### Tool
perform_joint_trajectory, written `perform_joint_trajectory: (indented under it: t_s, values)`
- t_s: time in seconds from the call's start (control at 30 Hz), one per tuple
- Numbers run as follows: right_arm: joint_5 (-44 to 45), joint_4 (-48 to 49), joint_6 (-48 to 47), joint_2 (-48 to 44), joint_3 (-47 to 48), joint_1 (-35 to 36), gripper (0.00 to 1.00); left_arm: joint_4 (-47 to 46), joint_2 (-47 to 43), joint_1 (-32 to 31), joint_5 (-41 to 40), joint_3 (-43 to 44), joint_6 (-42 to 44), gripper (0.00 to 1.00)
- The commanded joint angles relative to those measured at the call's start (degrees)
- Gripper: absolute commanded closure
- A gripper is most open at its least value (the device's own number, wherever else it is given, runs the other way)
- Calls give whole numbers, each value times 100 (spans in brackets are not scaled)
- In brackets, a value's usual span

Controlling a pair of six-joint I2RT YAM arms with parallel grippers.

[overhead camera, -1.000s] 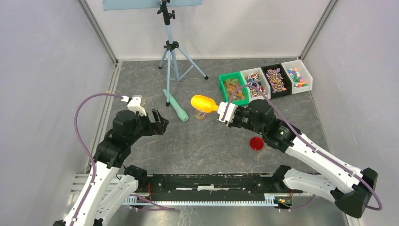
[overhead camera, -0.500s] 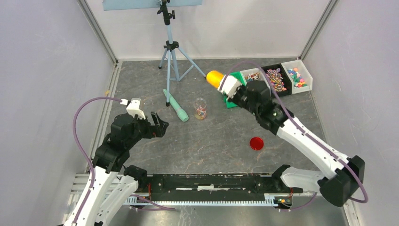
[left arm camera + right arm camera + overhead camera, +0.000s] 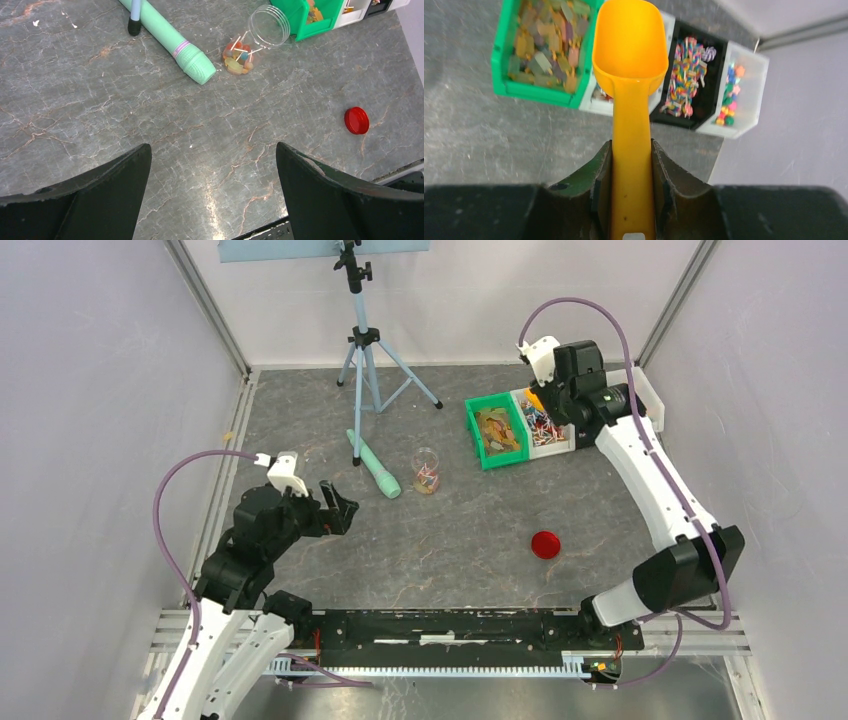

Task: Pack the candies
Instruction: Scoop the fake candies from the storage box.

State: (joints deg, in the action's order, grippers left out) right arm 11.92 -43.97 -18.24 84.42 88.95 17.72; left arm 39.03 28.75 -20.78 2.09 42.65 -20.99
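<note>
Grey tabletop (image 3: 474,130); candies (image 3: 689,75) lie beyond scoop (image 3: 630,45) gripped by right pincer (image 3: 631,152).

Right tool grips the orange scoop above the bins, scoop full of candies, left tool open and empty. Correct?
Not quite: the right wrist view shows the orange scoop empty; the candies lie in the bins below. The rest holds: the right tool grips the scoop above the bins, and the left tool is open and empty.

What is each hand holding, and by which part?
The right hand grips the scoop by its handle, with the empty bowl pointing away from the fingers. The left hand is open and holds nothing.
</note>
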Motion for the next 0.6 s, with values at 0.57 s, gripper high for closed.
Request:
perform_joint_trajectory:
  t_s: [0.57]
  values:
    - [784,-1230,119,1144,550,-349,100,-205,117,-30,163,-56,70,0]
